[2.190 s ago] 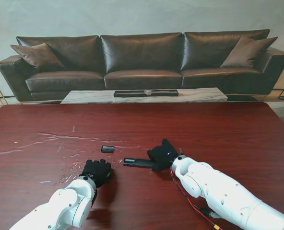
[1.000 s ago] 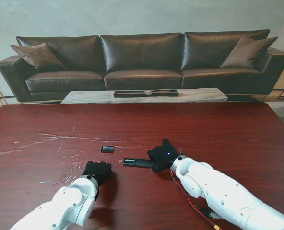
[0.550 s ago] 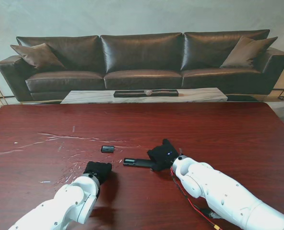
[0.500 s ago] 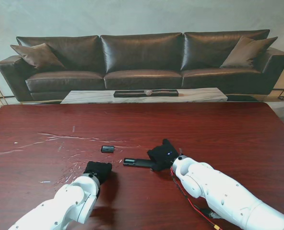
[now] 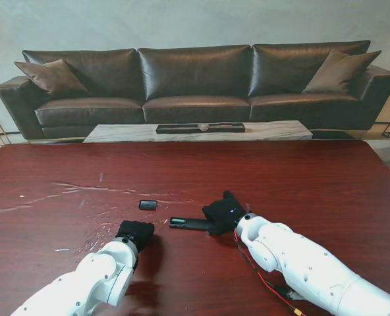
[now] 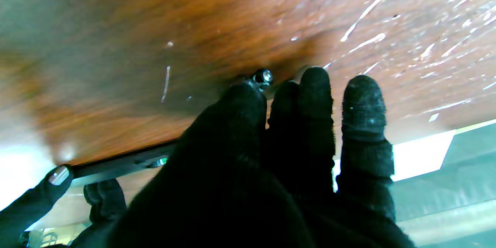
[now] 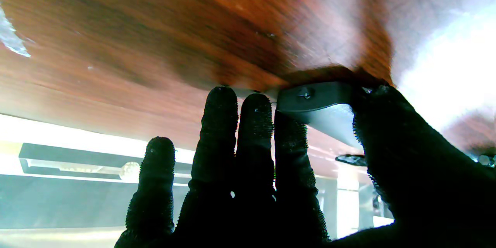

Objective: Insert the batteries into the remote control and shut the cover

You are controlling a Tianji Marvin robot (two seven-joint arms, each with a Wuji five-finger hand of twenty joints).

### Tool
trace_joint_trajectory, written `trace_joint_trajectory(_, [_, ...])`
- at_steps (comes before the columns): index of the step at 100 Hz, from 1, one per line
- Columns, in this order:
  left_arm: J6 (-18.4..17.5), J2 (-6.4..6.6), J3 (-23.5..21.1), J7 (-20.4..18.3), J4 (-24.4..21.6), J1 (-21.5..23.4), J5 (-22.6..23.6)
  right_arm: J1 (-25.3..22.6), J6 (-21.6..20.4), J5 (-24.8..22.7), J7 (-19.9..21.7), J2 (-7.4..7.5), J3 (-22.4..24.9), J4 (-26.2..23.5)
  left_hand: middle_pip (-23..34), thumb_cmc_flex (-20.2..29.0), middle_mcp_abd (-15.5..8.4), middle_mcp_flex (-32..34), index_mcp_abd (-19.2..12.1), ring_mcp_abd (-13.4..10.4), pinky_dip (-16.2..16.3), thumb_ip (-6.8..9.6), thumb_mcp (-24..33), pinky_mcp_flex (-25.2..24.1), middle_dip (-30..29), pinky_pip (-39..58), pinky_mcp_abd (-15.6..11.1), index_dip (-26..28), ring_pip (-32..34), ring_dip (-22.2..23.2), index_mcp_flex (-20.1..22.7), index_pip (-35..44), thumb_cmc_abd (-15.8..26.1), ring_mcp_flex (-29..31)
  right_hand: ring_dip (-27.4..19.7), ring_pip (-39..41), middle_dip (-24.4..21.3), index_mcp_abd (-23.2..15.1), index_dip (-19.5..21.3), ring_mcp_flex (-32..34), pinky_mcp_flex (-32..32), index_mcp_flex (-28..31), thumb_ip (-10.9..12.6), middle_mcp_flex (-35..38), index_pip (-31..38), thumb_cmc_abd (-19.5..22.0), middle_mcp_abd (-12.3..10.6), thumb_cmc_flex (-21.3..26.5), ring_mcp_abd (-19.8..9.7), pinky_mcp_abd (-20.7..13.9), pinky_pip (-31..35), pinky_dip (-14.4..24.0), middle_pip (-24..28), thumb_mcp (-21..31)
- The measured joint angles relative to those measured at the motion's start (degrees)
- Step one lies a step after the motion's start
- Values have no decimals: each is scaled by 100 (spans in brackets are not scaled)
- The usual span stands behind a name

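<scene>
The black remote control [image 5: 184, 223] lies flat on the table with its open end pointing to my left. My right hand [image 5: 224, 212] is shut on its other end; in the right wrist view the thumb and fingers [image 7: 252, 124] clamp the remote [image 7: 314, 97]. My left hand [image 5: 135, 232] rests on the table just left of the remote, fingers curled. In the left wrist view a battery [image 6: 262, 76] shows its metal end between the thumb and fingertips [image 6: 316, 85], against the wood. The small black battery cover [image 5: 147, 205] lies loose, farther from me than the left hand.
Shiny scratches and smears [image 5: 83, 191] mark the dark red table [image 5: 300, 178] to the left. A red and black cable [image 5: 264, 283] trails by my right forearm. Beyond the far edge are a low marble table [image 5: 198, 131] and a dark leather sofa [image 5: 195, 79].
The left hand's fingers have curled in tighter and the hand has edged slightly right toward the remote. The right hand, remote and cover have not moved.
</scene>
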Motion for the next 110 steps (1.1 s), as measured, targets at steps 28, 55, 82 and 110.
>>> trace_joint_trajectory(28, [-3, 0, 52, 77, 53, -62, -71, 8, 1, 3, 10, 0, -6, 1, -126, 0, -6, 83, -4, 4, -51, 0, 130, 79, 2, 3, -4, -71, 1, -1, 247, -4, -1, 66, 0, 0, 0, -1, 32, 0, 0, 0, 0, 0, 1, 0, -4, 0, 0, 1, 0, 0, 12, -4])
trace_joint_trajectory(55, [-23, 5, 63, -54, 39, -118, -138, 11, -2, -1, 10, 0, -9, 4, 124, 0, 15, -45, 36, 10, -117, 0, -550, -43, -211, 3, -6, -72, 1, -114, 260, -62, 131, 47, 1, 0, 0, -1, 36, 0, 0, 0, 0, 0, 1, 0, -6, 0, 0, 1, 0, 0, 12, -6])
trace_joint_trajectory(82, [-11, 31, 171, -211, 30, -227, -127, 12, -3, -5, 9, 0, -7, 5, 502, 50, 8, -139, 42, 10, -118, 9, -814, 92, -390, 164, -14, -29, 89, 3, 233, -59, 230, 44, 1, 0, 0, -2, 38, 0, 0, 0, 0, 0, 1, 1, -15, 0, 0, 1, 0, 0, 14, -15])
trace_joint_trajectory(110, [-26, 35, 310, -316, 55, -331, 49, -4, -15, -33, 0, 2, 21, 6, 810, 65, -158, 263, -169, -117, -32, -12, -791, 758, -20, 446, -62, -202, 593, 178, 262, 472, 235, 510, 1, -1, 0, -8, 38, -2, -51, 0, 0, -6, 1, 52, 13, 1, 0, 7, 0, 0, 14, -68])
